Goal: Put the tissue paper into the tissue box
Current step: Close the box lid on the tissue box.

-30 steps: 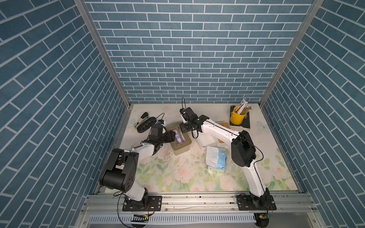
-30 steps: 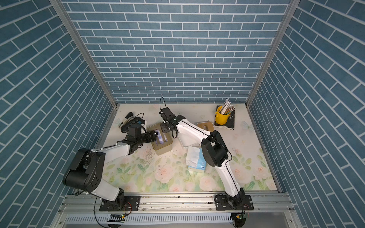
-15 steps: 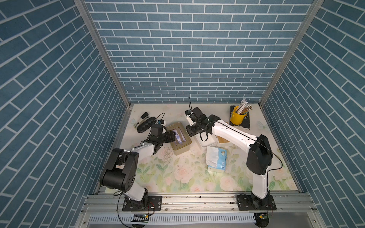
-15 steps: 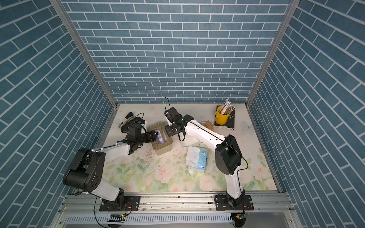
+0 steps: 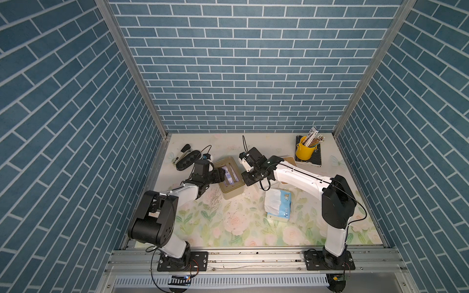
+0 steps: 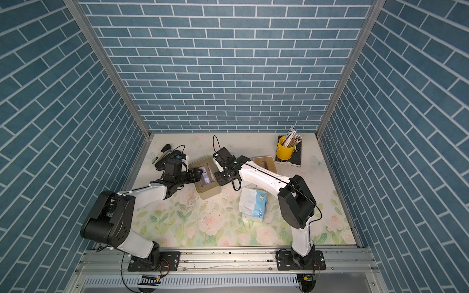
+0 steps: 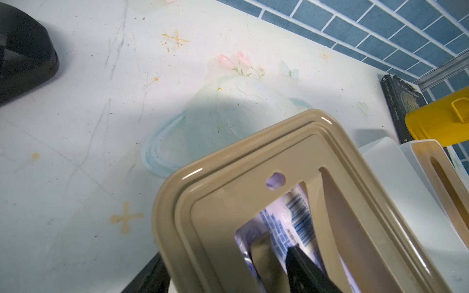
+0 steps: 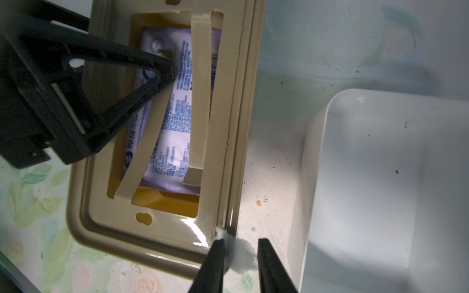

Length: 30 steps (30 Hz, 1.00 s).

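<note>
One tissue pack [image 8: 176,132], inside tan box [image 8: 152,239]

We count two arms of one build. On the left arm [image 5: 187,191] and the right arm [image 5: 299,177], smooth white shells sit between blocky black joint housings. Each stands on a black base plate [image 5: 182,261] fixed with silver screws. We trace a thin black cable [image 5: 360,208] along the right arm's white shell; it bows out at four o'clock of the largest housing. On the left gripper [image 5: 222,175] the fingers [image 8: 114,83] are black open triangular frames. On the right gripper [image 8: 241,243] we see plain black tapering blades.
</note>
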Tool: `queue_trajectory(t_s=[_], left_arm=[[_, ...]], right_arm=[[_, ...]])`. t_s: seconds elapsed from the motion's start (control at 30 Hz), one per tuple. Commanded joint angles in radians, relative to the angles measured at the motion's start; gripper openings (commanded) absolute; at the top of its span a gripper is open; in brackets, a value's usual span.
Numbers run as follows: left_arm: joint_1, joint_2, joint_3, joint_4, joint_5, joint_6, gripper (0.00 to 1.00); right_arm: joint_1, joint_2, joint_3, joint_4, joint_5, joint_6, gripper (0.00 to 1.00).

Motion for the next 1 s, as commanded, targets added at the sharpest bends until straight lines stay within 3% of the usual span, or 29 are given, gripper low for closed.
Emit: queue_trajectory(t_s=[0.0, 0.77, 0.97], left_arm=[[0.001, -0.001, -0.029, -0.106, -0.039, 0.027, 0.75], [0.004, -0.022, -0.034, -0.102, -0.031, 0.029, 0.76], [0.013, -0.034, -0.029, -0.068, -0.001, 0.015, 0.86]], right_arm=[[0.013, 0.046, 0.046, 0.012, -0.013, -0.002, 0.27], [0.073, 0.176, -0.002, 0.009, 0.017, 0.029, 0.22], [0.084, 0.196, -0.036, 0.019, 0.016, 0.038, 0.22]])
